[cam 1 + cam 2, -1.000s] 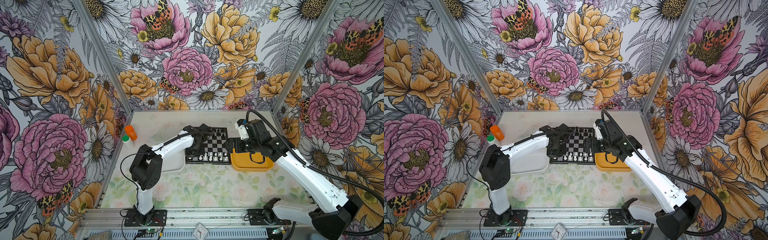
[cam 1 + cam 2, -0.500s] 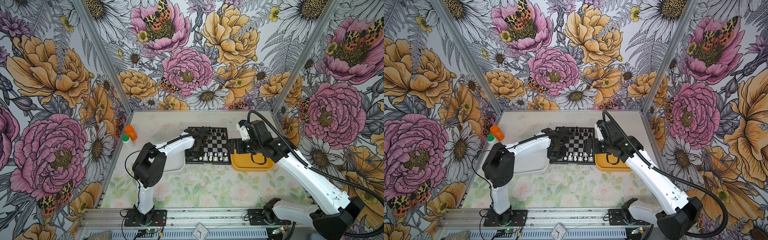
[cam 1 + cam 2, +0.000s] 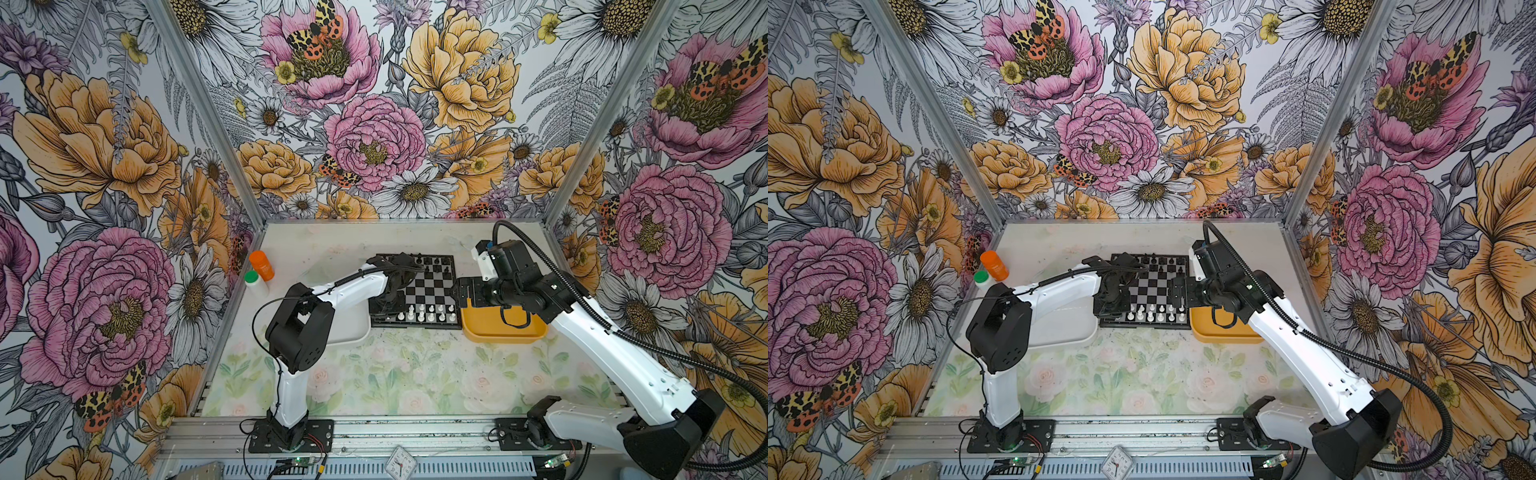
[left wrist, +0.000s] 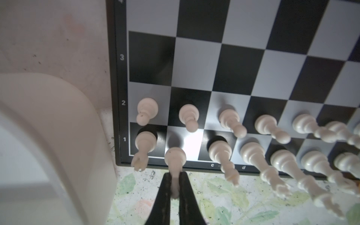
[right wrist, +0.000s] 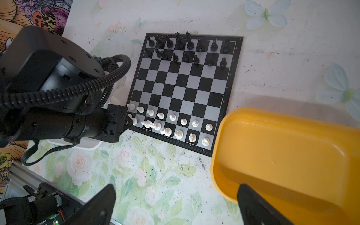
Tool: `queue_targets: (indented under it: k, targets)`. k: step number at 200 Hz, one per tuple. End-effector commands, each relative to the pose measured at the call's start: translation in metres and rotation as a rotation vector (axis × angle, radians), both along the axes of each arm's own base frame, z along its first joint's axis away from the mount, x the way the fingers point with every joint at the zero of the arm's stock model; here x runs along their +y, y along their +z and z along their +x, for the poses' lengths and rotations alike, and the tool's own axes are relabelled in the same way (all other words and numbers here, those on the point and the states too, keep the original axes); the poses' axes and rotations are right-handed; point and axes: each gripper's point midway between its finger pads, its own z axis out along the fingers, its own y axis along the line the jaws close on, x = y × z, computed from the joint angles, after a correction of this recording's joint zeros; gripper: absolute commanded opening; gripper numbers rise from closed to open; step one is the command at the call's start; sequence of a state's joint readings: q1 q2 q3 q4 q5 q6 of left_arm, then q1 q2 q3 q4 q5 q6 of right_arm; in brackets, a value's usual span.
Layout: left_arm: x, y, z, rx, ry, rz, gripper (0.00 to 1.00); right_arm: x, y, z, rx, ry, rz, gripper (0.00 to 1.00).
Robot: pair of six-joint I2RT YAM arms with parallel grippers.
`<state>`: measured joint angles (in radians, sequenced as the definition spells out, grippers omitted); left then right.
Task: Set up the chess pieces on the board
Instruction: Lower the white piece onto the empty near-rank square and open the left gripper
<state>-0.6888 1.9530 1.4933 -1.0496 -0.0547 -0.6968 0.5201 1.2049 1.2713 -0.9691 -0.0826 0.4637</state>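
White plastic, pinched by its head: a white chessman (image 4: 175, 156) hangs base-down between the closed fingers of the left gripper (image 4: 175, 175). Gripping it at the top leaves the base free to land flat and keeps the fingers above its neighbours. Its head is hidden by the fingers, so its kind cannot be told.

It sits at the near edge of the one bare square in rank 1 of the board (image 4: 196, 64), between the corner rook (image 4: 145, 143) and the next tall piece (image 4: 221, 153). Its shadow falls further into that square, so it probably has not touched down, and it looks a little short of the square's centre. The gap is narrow, so the descent needs care not to topple either neighbour.

The other white pieces (image 5: 171, 116) fill both near rows, and the black pieces (image 5: 187, 48) fill both far rows. This looks like the last placement.

A white tray (image 4: 64, 109) lies just beside the board's edge on that side. The right gripper (image 5: 176, 187) is well apart from the work, jaws spread wide and holding nothing, over the floral mat (image 5: 148, 175) by the yellow tray (image 5: 272, 155). No pieces show in that tray.
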Motion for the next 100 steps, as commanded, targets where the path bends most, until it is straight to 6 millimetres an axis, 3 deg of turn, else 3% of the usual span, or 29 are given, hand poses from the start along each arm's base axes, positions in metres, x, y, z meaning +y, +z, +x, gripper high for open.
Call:
queue_targets:
  k: [1, 100]
  targets:
    - [-0.006, -0.0052, 0.0056, 0.004, -0.017, -0.02, 0.0, -0.0014, 0.0063, 0.0011, -0.013, -0.021, 0.001, 1.0]
    - [-0.0123, -0.0048, 0.0103, 0.002, -0.026, -0.034, 0.0, -0.0038, 0.0036, -0.0009, -0.006, -0.026, -0.007, 1.0]
